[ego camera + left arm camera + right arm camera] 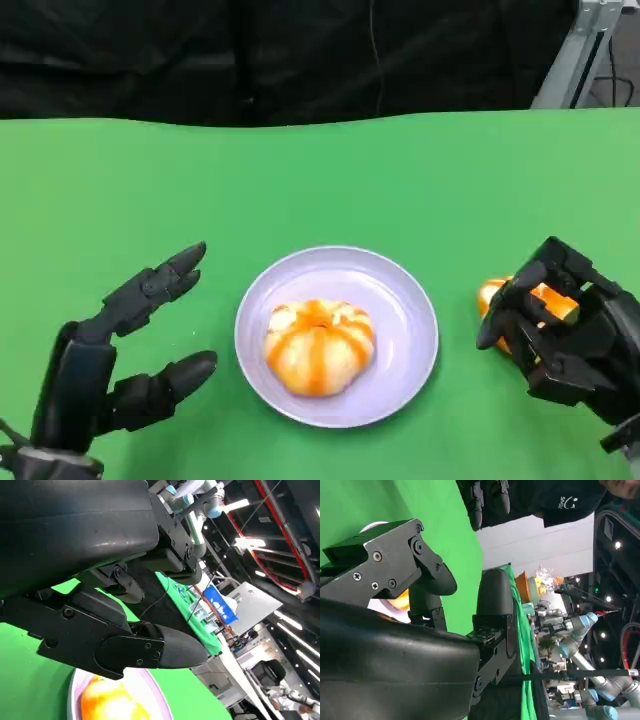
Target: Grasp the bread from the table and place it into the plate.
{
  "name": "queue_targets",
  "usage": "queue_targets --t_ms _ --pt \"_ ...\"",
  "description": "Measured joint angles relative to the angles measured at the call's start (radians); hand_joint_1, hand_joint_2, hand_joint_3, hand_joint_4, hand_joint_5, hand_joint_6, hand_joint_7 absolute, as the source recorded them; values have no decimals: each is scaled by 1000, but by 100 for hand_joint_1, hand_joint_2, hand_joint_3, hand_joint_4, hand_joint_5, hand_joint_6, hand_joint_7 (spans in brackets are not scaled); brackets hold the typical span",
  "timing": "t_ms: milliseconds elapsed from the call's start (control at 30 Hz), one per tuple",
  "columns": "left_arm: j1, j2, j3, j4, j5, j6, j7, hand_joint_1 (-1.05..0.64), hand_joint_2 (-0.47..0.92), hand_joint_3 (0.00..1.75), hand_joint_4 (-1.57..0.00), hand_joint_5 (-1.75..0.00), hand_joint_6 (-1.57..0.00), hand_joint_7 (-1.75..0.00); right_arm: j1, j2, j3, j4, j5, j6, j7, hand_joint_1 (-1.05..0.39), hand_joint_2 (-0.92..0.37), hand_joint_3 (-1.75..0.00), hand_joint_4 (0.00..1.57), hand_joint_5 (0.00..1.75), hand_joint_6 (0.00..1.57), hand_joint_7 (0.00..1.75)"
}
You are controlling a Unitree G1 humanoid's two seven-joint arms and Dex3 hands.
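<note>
Right robot hand over a second bread, one already plated

We cannot judge how far the grasp step has got: the right robot hand [560, 325] curls over an orange bread [545, 300] on the green worktop [320, 180], right of the lilac plate [405, 300], where a striped bun [318, 347] sits. Whether it truly grips, we cannot tell; fingers hide most of the bread. Still to come: lift and carry plateward. The left robot hand [120, 350], left of the plate, is spread and holds nothing.

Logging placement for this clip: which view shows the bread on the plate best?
The head view: the bread lies whole and unobstructed in the middle of the plate. The left wrist view catches only a blurred orange-white part of it below the left robot hand's fingers. The right wrist view gives an orange sliver, unclear.
</note>
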Motion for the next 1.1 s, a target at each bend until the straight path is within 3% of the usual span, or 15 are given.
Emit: queue_targets --t_ms 100,233,433,1100 --pt "7 -14 -10 -5 -139 11 -98 -57 92 21 -77 -2 -62 -2 -2 0 -5 4 0 0 3 4 -58 -119 46 175 37 158" --pt "27 -34 -15 -25 -287 52 -227 -30 92 8 -76 -1 -64 -1 -6 0 -11 10 0 0 8 5 -60 -117 48 175 38 157" --pt "41 -63 -3 -45 -396 102 -356 -28 92 7 -75 0 -65 -1 -12 0 -14 19 0 0 13 5 -61 -115 48 175 38 157" --pt "74 -137 80 -111 -490 220 -478 -9 92 10 -84 -3 -78 -4 -15 0 -15 20 1 -1 14 6 -63 -115 47 175 39 156"
